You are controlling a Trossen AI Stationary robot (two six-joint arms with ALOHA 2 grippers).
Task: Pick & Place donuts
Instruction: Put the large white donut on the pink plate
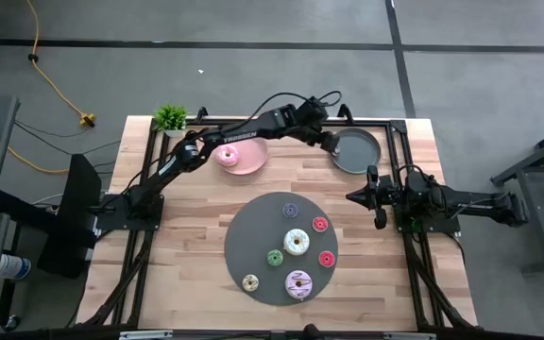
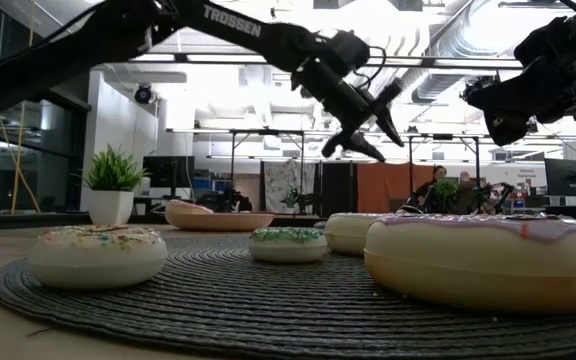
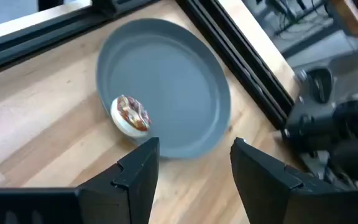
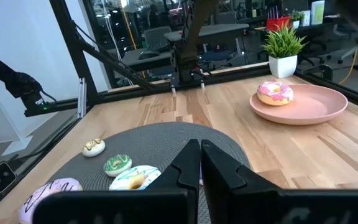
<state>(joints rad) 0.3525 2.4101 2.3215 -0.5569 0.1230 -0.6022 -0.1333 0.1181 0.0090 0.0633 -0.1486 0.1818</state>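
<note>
Left gripper (image 1: 327, 144) hangs over the near-left rim of the grey plate (image 1: 362, 156), fingers (image 3: 138, 168) part open, nothing between them. A small brown-frosted donut (image 3: 131, 115) leans tilted against the plate at that rim, hole facing sideways (round ring, no long axis to speak of). Pink-frosted donut (image 1: 227, 156) sits flat on the pink plate (image 1: 251, 162), far left. Seven more lie flat on the dark round mat (image 1: 253, 236): white (image 1: 297, 242), purple (image 1: 298, 284), green (image 1: 275, 257), two red (image 1: 320, 225), blue (image 1: 290, 210), cream (image 1: 250, 281). Right gripper (image 1: 352, 196) waits right of the mat, fingers (image 4: 188, 163) pressed together, empty.
</note>
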